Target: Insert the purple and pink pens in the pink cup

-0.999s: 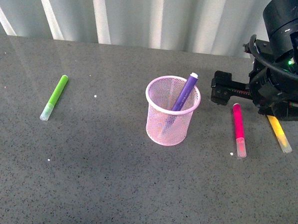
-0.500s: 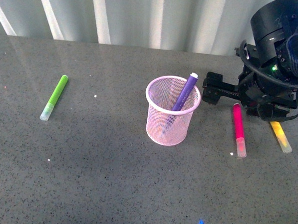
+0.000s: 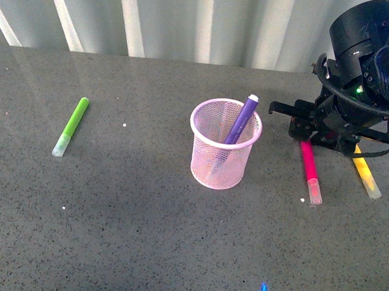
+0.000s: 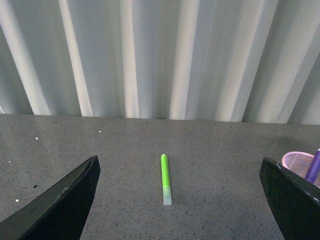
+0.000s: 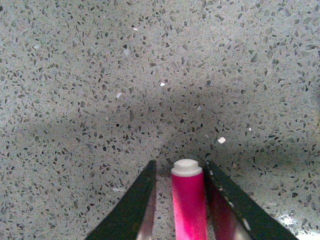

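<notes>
The left gripper (image 4: 179,162) has its jaws wide apart above the table (image 3: 137,234), and a lime-green marker (image 3: 71,127) lies far to the left. In the middle stands the pink cup (image 3: 206,166), a pale-pink mesh holder; inside it the purple pen (image 3: 241,120) leans with its white end up, toward the far right. Right of the cup the pink pen (image 3: 310,166) lies flat, its long axis from near to far and its clear cap toward the robot; the right gripper (image 3: 304,135) straddles its far end, jaws apart with narrow gaps, and a yellow marker (image 3: 365,170) lies beside it.
</notes>
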Available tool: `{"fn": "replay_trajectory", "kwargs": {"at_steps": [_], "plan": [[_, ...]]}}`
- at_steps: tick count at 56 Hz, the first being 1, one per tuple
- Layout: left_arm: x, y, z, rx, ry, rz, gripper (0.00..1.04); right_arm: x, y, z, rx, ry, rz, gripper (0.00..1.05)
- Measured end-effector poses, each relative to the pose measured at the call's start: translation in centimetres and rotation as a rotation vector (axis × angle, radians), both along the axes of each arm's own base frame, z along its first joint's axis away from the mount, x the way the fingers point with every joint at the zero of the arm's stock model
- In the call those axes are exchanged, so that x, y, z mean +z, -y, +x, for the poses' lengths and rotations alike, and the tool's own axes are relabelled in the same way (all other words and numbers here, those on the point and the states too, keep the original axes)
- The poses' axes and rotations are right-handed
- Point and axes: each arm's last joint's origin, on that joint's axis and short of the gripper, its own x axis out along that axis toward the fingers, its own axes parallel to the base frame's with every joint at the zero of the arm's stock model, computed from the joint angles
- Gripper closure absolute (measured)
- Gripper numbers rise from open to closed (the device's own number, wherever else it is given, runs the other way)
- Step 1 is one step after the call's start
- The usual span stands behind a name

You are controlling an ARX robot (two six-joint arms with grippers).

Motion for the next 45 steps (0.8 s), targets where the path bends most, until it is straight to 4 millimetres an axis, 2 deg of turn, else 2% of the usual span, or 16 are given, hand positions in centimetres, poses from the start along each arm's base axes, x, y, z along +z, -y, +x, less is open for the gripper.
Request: {"fn": "replay_trajectory", "kwargs": {"at_steps": [4, 21, 28, 33, 38, 40, 45], "plan": [[0.0, 0.0, 0.0, 0.000, 0.000, 0.000, 0.07, 0.0, 0.3, 0.1, -0.004, -0.002, 0.009, 0.93], [0.0, 0.0, 0.0, 0.000, 0.000, 0.000, 0.07, 0.5, 1.1, 0.1, -0.045, 0.014, -0.003, 0.93], [0.0, 0.0, 0.0, 0.000, 0.000, 0.000, 0.07, 1.9, 1.9, 0.1, -0.100, 0.110, -0.093, 0.93], [0.0, 0.0, 0.0, 0.000, 0.000, 0.000, 0.07, 4.4, 2.5, 0.3, -0.129, 0.216, -0.127, 0.93], [0.0, 0.0, 0.0, 0.000, 0.000, 0.000, 0.07, 10.4, 2.8, 0.3, -0.127, 0.465, -0.100, 0.93], [0.0, 0.0, 0.0, 0.000, 0.000, 0.000, 0.07, 13.3, 2.6, 0.0, -0.104, 0.605, -0.064, 0.93], [0.0, 0.0, 0.0, 0.000, 0.000, 0.000, 0.07, 17.3, 1.6, -1.0, -0.021, 0.806, -0.007, 0.93]]}}
